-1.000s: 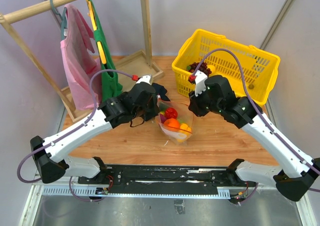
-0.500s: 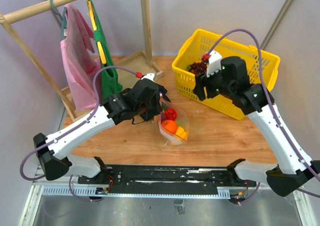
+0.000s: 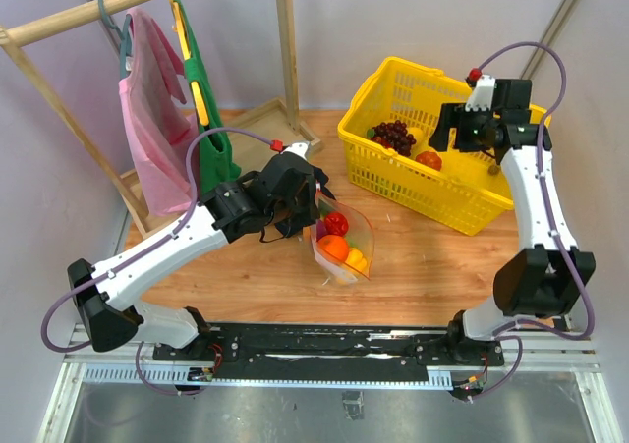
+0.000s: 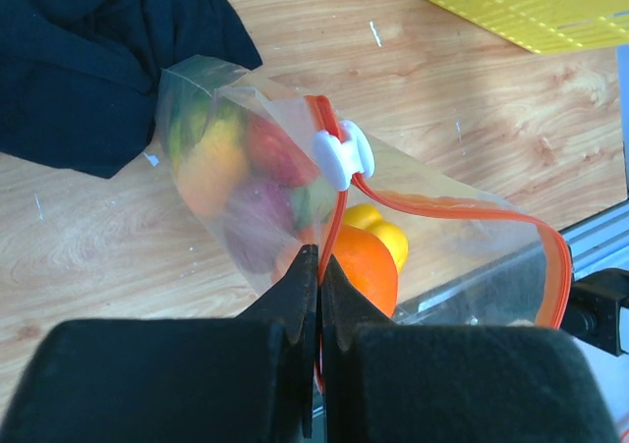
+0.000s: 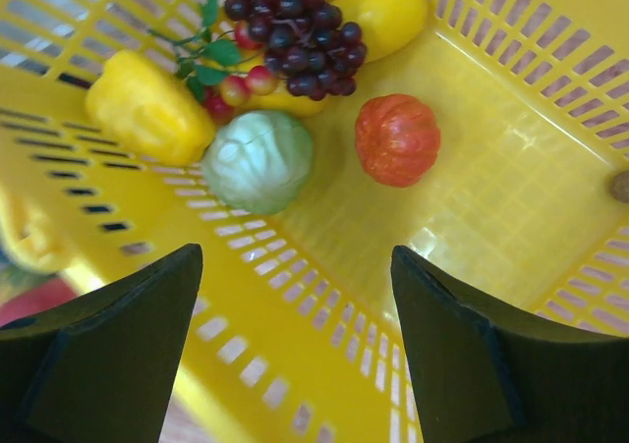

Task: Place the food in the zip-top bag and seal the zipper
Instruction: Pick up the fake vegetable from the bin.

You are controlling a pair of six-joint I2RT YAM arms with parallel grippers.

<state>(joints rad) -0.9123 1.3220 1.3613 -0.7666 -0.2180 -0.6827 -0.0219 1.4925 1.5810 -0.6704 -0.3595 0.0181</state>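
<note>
Right wrist view shows the right gripper (image 5: 295, 266) with its jaws spread wide and empty. It hangs over the yellow basket (image 5: 511, 168), above the pale green round toy (image 5: 257, 160) and the red-orange tomato (image 5: 396, 138). A second ago it stood just beside the zip-top bag (image 3: 344, 242). It has since swung across to the basket, so another pick looks to be the step in hand. The left gripper (image 4: 316, 276) stays clamped on the bag's rim by the orange-red zipper (image 4: 442, 202), holding the mouth open. An orange (image 4: 366, 266) and other toys already lie inside. Sealing is not yet begun.
</note>
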